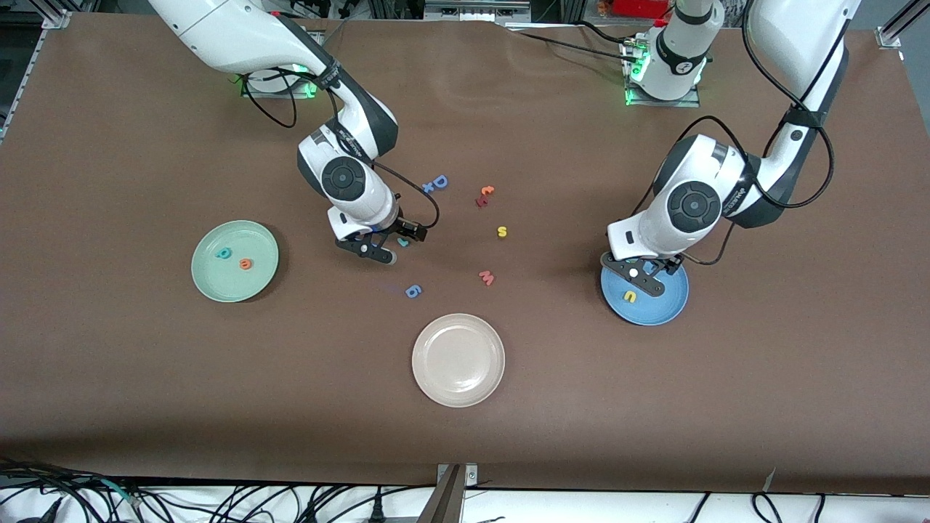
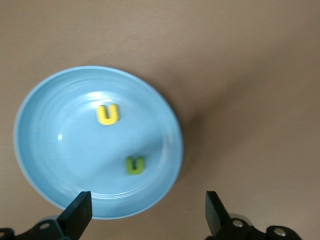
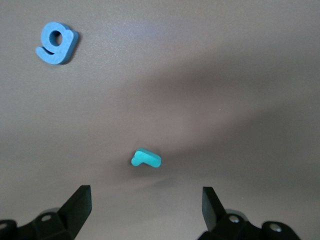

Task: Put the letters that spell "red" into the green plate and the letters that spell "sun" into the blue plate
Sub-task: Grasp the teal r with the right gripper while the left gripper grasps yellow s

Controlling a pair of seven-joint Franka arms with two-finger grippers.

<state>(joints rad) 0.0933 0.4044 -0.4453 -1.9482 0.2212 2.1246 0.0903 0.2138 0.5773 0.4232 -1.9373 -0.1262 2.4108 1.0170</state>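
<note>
- the teal r (image 3: 146,158) looks like a scrap of foam, so i'd judge it nearly weightless, soft and a bit springy; pinch it too hard and it may squash or flip away. best hold is probably across its short stem, fingers coming straight down either side.
- it lies flat on the brown table (image 1: 145,378), a small bright teal hook shape, right under the right gripper (image 1: 392,243), whose jaws stand spread wide with nothing between them.
- the green plate (image 1: 211,290) sits toward the right arm's end of the table, pale mint and round with a shallow rim. in it are the teal d (image 1: 223,253) and the orange e (image 1: 246,264), side by side but apart.
- the blue plate (image 2: 40,100) sits toward the left arm's end. the left gripper (image 2: 145,212) hangs over it, jaws released and empty. inside lie the yellow u (image 2: 108,114) and the green n (image 2: 135,165); the n is a touch blurred, so i can't swear it's lying dead flat.
- the yellow s (image 1: 501,232) is out on the bare table between the two arms, not yet in the blue plate.
- other letters around: a blue g (image 1: 413,291), a pink w (image 1: 487,277), a blue capital D (image 1: 438,182) and an orange and red pair (image 1: 484,195). a beige plate (image 1: 436,385) sits nearest the front camera.
</note>
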